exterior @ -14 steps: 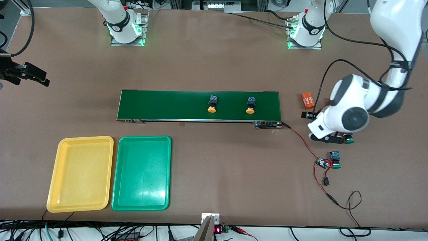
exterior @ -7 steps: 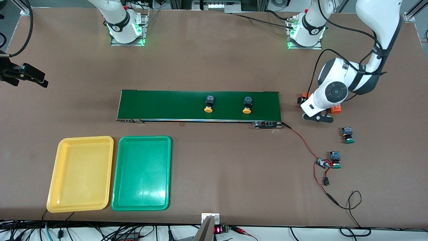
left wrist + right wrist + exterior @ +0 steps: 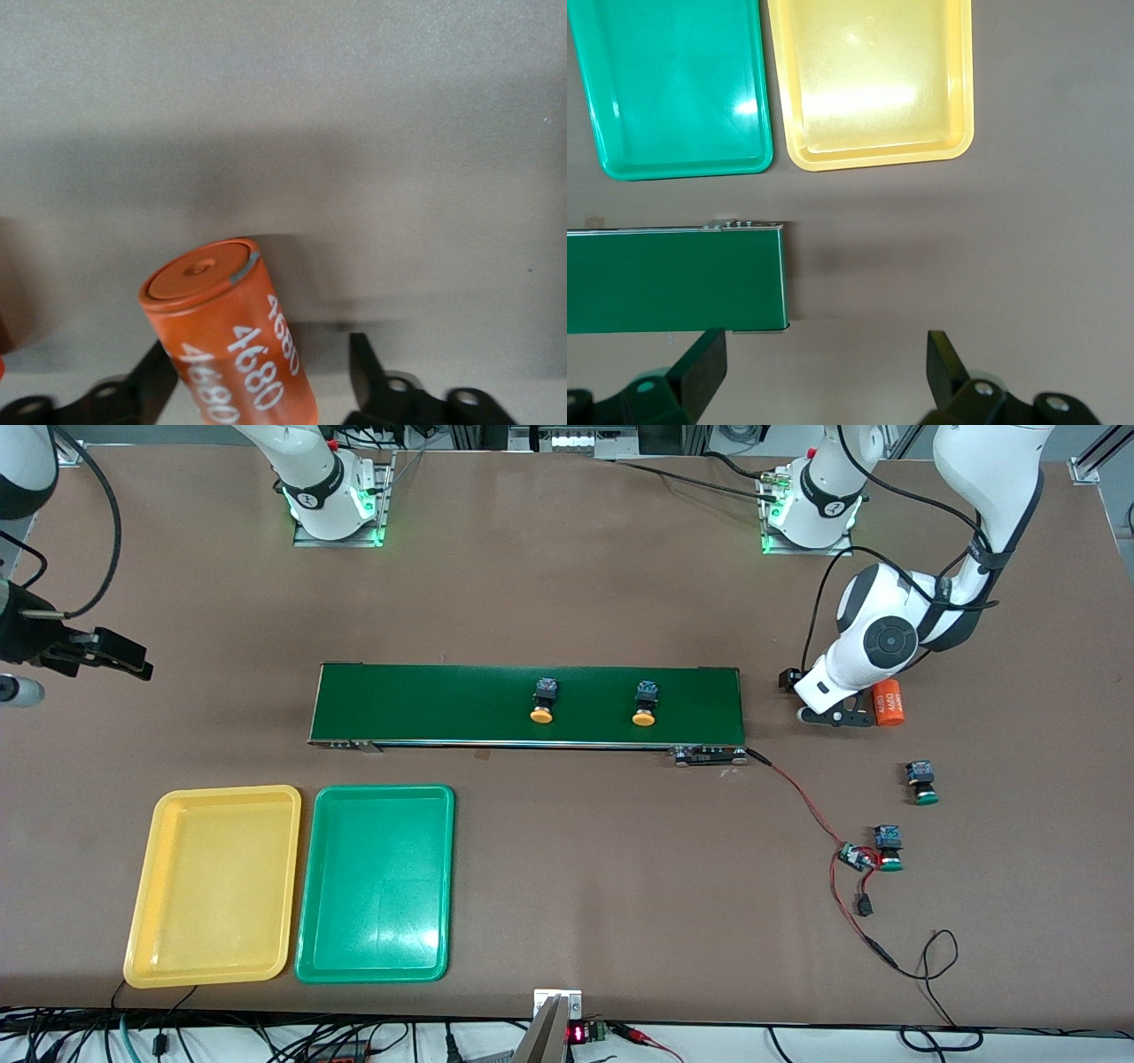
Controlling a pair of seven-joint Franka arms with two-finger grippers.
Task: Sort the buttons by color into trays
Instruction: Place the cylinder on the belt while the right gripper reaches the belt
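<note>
Two orange-capped buttons (image 3: 541, 701) (image 3: 644, 704) lie on the dark-green belt (image 3: 425, 704). Two green-capped buttons (image 3: 924, 784) (image 3: 889, 849) lie on the table toward the left arm's end. The yellow tray (image 3: 213, 886) and the green tray (image 3: 376, 886) sit side by side near the front camera, both bare. My left gripper (image 3: 855, 717) (image 3: 259, 354) is open around an orange "4680" cylinder (image 3: 888, 701) (image 3: 239, 354); one finger touches it and a gap shows at the other. My right gripper (image 3: 124, 660) (image 3: 828, 354) hangs open with nothing in it, over the table's end.
A small circuit board (image 3: 855, 856) on red wires lies beside the nearer green-capped button, its cable trailing toward the front edge. The right wrist view shows the belt's end (image 3: 673, 279), the green tray (image 3: 673, 80) and the yellow tray (image 3: 873, 71).
My left gripper left the green-capped button and came to the orange cylinder. Both orange-capped buttons slid along the belt toward the right arm's end.
</note>
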